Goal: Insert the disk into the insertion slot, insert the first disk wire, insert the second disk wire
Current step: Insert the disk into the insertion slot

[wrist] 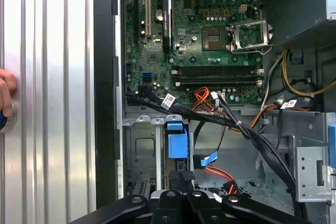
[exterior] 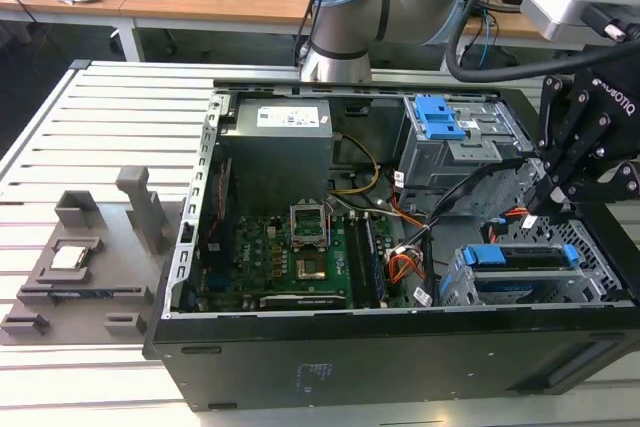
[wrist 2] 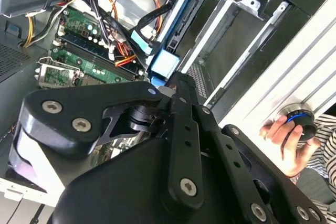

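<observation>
Exterior view: disk [exterior: 527,258] sits in insertion slot [exterior: 455,289], at the case [exterior: 300,367] corner on the exterior view's right, long axis along the near wall. Hand [exterior: 540,205] hovers just above it.
Second wrist view: hand [wrist 2: 179,80] pinched closed, nothing seen held.
First wrist view: blue tab [wrist: 177,143] just beyond hand [wrist: 185,177].

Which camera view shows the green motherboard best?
The first wrist view: it faces the motherboard squarely, so the socket, memory slots and card slots all show. The exterior view gives the motherboard at a slant. The second wrist view catches one corner of the motherboard.
</observation>
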Robot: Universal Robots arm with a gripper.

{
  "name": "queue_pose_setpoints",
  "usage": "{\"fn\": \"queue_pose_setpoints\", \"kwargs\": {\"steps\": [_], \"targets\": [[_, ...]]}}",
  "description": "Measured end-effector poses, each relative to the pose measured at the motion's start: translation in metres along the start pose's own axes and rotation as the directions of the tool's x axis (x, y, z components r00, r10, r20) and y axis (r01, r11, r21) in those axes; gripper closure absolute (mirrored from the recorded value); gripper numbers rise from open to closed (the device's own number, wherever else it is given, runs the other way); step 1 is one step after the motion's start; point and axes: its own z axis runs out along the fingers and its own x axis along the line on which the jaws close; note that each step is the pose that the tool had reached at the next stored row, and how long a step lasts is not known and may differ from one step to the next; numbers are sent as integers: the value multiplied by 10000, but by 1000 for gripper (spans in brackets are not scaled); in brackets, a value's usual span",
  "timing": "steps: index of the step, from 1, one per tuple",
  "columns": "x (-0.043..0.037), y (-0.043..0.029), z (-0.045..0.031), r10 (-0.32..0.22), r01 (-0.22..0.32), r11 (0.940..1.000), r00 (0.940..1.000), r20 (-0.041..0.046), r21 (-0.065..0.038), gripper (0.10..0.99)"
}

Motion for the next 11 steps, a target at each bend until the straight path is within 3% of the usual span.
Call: {"fn": "queue_pose_setpoints", "kwargs": {"steps": [2,8,11], "targets": [[-1,-51,3,0,0,10000,10000,0,-9,980],[-1,-70,53,0,0,10000,10000,-2,-11,980],[-2,-80,115,0,0,10000,10000,0,-12,980]]}}
